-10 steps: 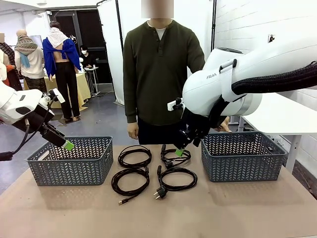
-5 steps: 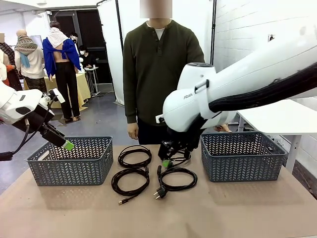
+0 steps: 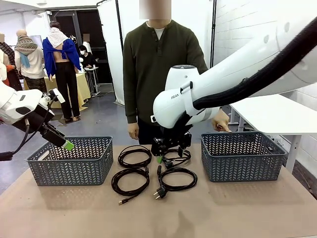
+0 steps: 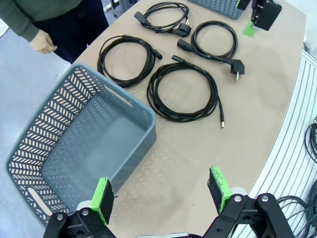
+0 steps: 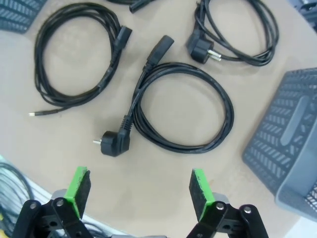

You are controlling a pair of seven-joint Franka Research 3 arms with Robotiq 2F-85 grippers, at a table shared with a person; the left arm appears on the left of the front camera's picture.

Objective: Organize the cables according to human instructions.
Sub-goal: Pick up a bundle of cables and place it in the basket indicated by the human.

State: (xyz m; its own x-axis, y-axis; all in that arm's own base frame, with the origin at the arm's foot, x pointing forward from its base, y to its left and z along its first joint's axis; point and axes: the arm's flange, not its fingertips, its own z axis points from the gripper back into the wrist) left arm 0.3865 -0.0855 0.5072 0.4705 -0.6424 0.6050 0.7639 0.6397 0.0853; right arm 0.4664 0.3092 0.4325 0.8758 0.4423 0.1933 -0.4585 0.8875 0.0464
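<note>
On my left, the left claw (image 3: 63,141) hangs released, green pads spread wide and holding nothing, above the grey plastic lattice basket (image 3: 69,166) that sits near the left edge of the tan-topped desk (image 3: 158,218). Its wrist view looks down into that basket's bare grey bottom.

Between this basket and its twin lie the four thin black coiled cables, two by two around the middle of the desk. On the left side, the far left coil (image 3: 134,156) sits toward the far edge. The near left coil (image 3: 130,181) lies just in front of it, a slim plug end trailing toward the near edge. On the right side are the far right coil (image 3: 177,158) and the near right coil (image 3: 178,179), which has a chunky angled plug.

The right claw (image 3: 166,152) hovers over the near side of the near right coil, jaws apart and gripping nothing. Neither pad touches the cable.

The person in the dark olive sweater (image 3: 158,69) stands at the far edge. One hand (image 3: 221,121) is near the far rim of the second grey lattice basket (image 3: 242,158), which sits by the right edge.
</note>
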